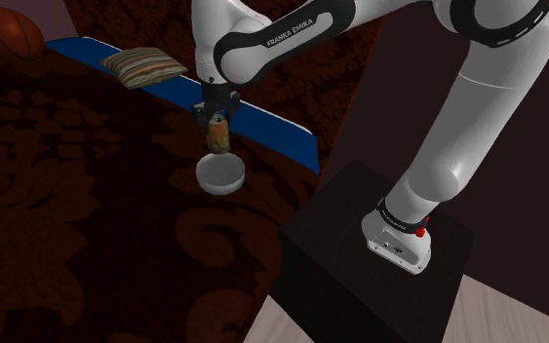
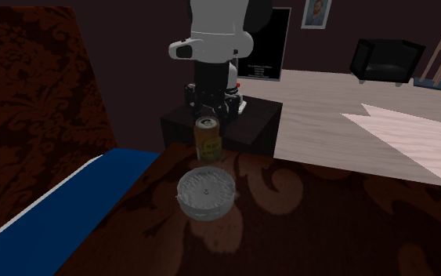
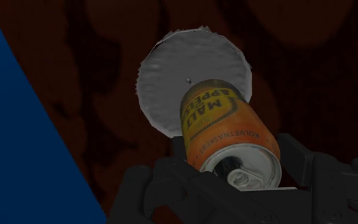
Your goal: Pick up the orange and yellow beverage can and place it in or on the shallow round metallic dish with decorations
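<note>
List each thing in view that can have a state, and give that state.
can: upright, clasped in the hand, hanging just above the dish.
hand: shut on the can.
dish: right way up on the patterned raised surface, empty.
cushion: lying flat on the blue mat.

The can (image 3: 225, 130) has a smooth, glossy orange and yellow print and a shiny silver metal lid, the dish (image 3: 171, 76) looks matt grey with a rough rim, the arm (image 1: 487, 107) is glossy white, and the patterned surface at the shoulder view's eight o'clock is matt.
</note>
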### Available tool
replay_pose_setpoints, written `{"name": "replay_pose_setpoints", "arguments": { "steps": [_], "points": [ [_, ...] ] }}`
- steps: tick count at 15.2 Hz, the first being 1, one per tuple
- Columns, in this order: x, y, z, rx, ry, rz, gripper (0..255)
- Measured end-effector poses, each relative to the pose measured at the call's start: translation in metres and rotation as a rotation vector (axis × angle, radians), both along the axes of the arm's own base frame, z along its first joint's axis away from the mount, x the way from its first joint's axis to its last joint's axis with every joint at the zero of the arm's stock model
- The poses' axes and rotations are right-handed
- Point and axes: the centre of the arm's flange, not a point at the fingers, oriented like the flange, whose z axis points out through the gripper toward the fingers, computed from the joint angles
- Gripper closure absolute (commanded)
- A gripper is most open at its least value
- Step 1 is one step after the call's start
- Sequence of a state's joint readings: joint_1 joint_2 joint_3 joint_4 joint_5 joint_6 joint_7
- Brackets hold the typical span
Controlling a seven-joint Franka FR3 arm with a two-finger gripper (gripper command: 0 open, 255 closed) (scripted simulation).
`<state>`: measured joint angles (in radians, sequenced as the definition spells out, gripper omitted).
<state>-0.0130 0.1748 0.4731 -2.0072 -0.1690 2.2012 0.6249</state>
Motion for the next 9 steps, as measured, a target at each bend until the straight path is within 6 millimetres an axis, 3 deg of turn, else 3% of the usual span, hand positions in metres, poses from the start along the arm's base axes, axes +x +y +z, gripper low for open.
{"name": "replay_pose_setpoints", "arguments": {
  "steps": [9],
  "points": [
    [0.002, -0.011, -0.038, 0.000, 0.001, 0.002, 255]
  ]
}}
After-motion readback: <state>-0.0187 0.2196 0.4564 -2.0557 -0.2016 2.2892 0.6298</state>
